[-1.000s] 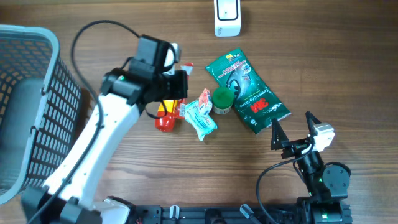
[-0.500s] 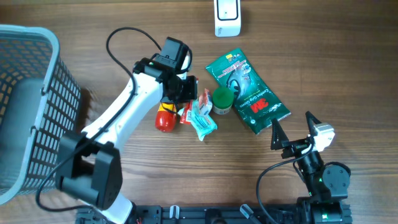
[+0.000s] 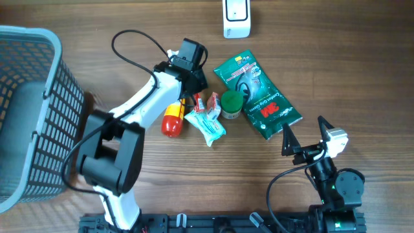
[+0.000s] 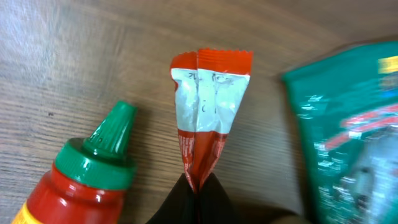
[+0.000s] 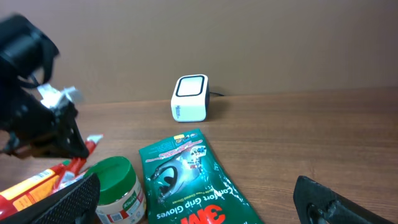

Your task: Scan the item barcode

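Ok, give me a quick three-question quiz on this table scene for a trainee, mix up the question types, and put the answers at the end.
1. Multiple choice: what is the left gripper pinching? A) the ketchup bottle B) the red and white sachet C) the green-lidded jar
2. True or false: the right gripper is shut on the ketchup bottle.
3. Fill in: seen from the robot, the barcode scanner stands ___ the 3M gloves pack.

Key: 1 B. 2 False; its jaws stand wide open with nothing between them. 3 beyond.
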{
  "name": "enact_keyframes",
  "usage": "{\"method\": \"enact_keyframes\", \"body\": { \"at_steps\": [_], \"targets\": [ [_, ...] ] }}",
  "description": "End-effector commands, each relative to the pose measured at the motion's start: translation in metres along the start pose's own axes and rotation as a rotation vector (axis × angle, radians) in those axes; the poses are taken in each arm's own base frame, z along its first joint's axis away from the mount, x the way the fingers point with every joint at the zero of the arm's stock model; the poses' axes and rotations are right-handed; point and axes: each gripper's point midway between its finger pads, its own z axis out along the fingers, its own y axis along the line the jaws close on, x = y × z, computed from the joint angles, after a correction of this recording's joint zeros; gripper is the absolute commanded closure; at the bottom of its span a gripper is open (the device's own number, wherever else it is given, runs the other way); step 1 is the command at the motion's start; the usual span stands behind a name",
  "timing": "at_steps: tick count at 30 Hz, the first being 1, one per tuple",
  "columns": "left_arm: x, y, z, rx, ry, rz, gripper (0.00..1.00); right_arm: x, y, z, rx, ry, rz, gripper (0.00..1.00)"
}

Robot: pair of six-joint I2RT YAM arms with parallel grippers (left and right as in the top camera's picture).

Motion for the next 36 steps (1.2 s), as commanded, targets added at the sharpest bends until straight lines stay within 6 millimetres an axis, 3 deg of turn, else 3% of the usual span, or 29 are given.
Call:
{"method": "enact_keyframes", "body": {
  "at_steps": [1, 3, 5, 6, 9, 13, 18, 20, 25, 28, 32, 36],
  "targets": [
    [0.016, 0.02, 0.027, -0.093, 0.054, -0.014, 0.87, -0.001, 0.0, 0.0, 0.001, -0.004, 0.005, 0.0],
    [0.024, 0.026, 0.031, -0.12, 0.084, -0.01, 0.54, -0.001, 0.0, 0.0, 0.001, -0.004, 0.005, 0.0],
    [0.025, 0.027, 0.029, -0.123, 0.087, -0.01, 0.1, -0.001, 0.0, 0.0, 0.001, -0.004, 0.005, 0.0],
    [0.024, 0.026, 0.027, -0.12, 0.084, -0.01, 0.0, -0.001, 0.0, 0.0, 0.001, -0.004, 0.005, 0.0],
    [0.017, 0.018, 0.011, -0.086, 0.06, -0.011, 0.0, -0.001, 0.0, 0.0, 0.001, -0.004, 0.005, 0.0],
    [0.0, 0.003, -0.034, -0.014, -0.013, -0.013, 0.0, -0.001, 0.0, 0.0, 0.001, -0.004, 0.005, 0.0],
    [-0.017, -0.009, -0.108, 0.084, -0.129, 0.073, 0.0, -0.001, 0.0, 0.0, 0.001, -0.004, 0.005, 0.0],
    [-0.022, -0.008, -0.148, 0.115, -0.196, 0.125, 0.0, -0.001, 0.0, 0.0, 0.001, -0.004, 0.005, 0.0],
    [-0.015, 0.041, -0.22, -0.012, -0.307, 0.121, 0.0, -0.001, 0.0, 0.0, 0.001, -0.004, 0.005, 0.0],
    [0.005, 0.07, -0.257, -0.073, -0.342, 0.133, 0.0, -0.001, 0.0, 0.0, 0.001, -0.004, 0.005, 0.0],
    [0.037, 0.084, -0.308, -0.007, -0.408, 0.147, 0.0, -0.001, 0.0, 0.0, 0.001, -0.004, 0.005, 0.0],
    [0.069, 0.114, -0.321, -0.035, -0.357, 0.133, 0.0, -0.001, 0.0, 0.0, 0.001, -0.004, 0.005, 0.0]
  ]
}}
